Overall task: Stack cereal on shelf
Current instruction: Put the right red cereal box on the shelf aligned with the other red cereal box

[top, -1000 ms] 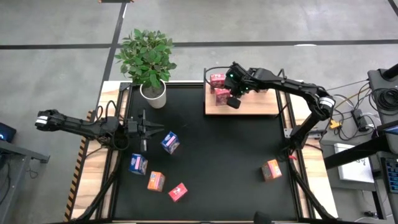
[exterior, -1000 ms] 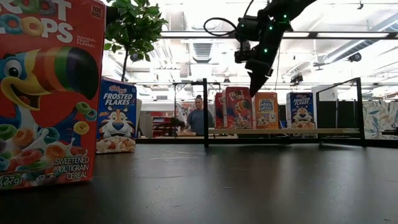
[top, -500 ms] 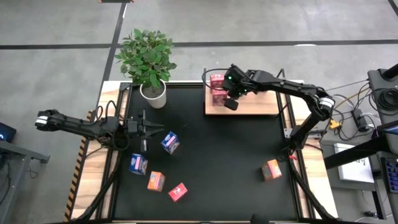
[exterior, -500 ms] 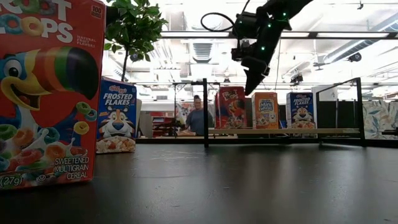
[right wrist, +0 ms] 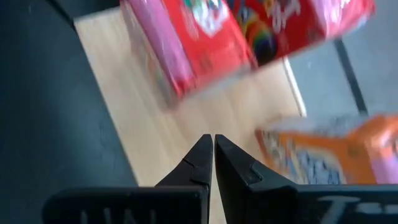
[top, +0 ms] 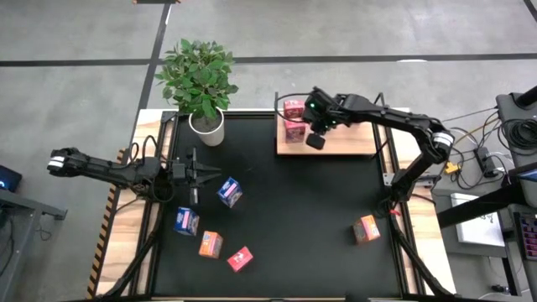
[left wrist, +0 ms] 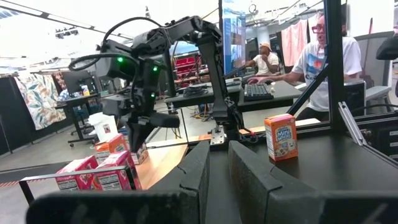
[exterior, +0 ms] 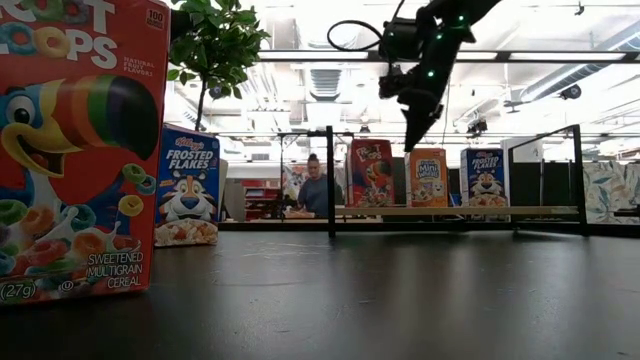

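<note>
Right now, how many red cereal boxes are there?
3. Two red boxes on the shelf by the right gripper; a third red box on the black table, front left. The arm may hide more.

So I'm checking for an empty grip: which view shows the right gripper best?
The right wrist view: the right gripper has its fingers shut, empty, over the shelf. High and low views show it small; the left wrist view, distant.

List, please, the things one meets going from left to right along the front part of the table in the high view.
Blue cereal box → orange cereal box → red cereal box → a second orange cereal box, standing alone near the right edge.
</note>
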`<act>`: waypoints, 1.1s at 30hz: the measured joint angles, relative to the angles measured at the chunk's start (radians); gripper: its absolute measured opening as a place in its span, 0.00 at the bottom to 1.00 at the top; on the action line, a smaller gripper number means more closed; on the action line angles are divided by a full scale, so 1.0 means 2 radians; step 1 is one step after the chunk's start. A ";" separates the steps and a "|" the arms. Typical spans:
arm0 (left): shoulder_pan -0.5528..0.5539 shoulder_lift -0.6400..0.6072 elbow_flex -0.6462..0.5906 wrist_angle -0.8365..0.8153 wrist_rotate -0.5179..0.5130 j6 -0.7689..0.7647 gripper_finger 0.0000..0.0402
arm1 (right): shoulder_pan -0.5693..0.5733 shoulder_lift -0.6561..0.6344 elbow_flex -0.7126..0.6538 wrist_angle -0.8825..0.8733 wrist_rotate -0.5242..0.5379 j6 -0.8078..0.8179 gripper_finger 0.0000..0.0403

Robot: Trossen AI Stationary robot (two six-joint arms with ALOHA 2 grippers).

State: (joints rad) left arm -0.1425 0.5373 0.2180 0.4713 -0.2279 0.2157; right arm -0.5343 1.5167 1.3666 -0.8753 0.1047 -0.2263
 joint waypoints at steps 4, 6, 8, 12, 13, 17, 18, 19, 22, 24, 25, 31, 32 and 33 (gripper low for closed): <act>0.000 0.000 0.000 0.000 0.000 0.000 0.11 | 0.002 -0.008 0.000 -0.044 -0.021 0.018 0.02; 0.000 0.000 0.000 0.000 0.000 0.000 0.11 | 0.011 -0.013 -0.006 -0.043 -0.046 0.022 0.02; 0.000 0.000 0.000 0.000 0.000 0.000 0.11 | 0.026 -0.018 -0.020 -0.019 -0.056 0.024 0.02; 0.000 0.000 0.000 0.000 0.000 0.000 0.11 | 0.064 -0.019 -0.065 0.068 -0.052 0.025 0.02; 0.000 0.000 0.000 0.000 0.000 0.000 0.11 | 0.074 -0.019 -0.078 0.100 -0.045 0.024 0.02; 0.000 0.000 0.000 -0.003 0.000 0.000 0.11 | 0.106 -0.013 -0.129 0.230 0.026 0.017 0.02; 0.000 0.000 0.000 -0.004 0.000 0.000 0.11 | 0.109 -0.012 -0.140 0.253 0.045 0.012 0.02; 0.000 0.000 0.000 -0.004 0.000 0.000 0.11 | 0.112 -0.010 -0.150 0.274 0.059 0.008 0.02; 0.000 0.000 0.000 -0.004 0.000 0.000 0.11 | 0.112 -0.006 -0.173 0.333 0.089 0.003 0.02; 0.000 0.000 0.000 -0.005 0.000 0.000 0.11 | 0.112 -0.004 -0.183 0.361 0.106 0.003 0.02; 0.000 0.000 0.000 -0.005 0.000 0.000 0.11 | 0.112 -0.003 -0.187 0.372 0.112 0.003 0.02; 0.000 0.000 0.000 -0.006 0.000 0.000 0.11 | 0.107 0.010 -0.189 0.408 0.119 0.003 0.02; 0.000 0.000 0.000 -0.006 0.000 0.000 0.11 | 0.105 0.013 -0.189 0.410 0.119 0.003 0.02; 0.000 0.000 0.000 -0.006 0.000 0.000 0.11 | 0.103 0.017 -0.189 0.411 0.119 0.003 0.02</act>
State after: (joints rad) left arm -0.1425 0.5373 0.2180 0.4593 -0.2279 0.2153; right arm -0.3274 1.5503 0.9888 -0.0524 0.3426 -0.2211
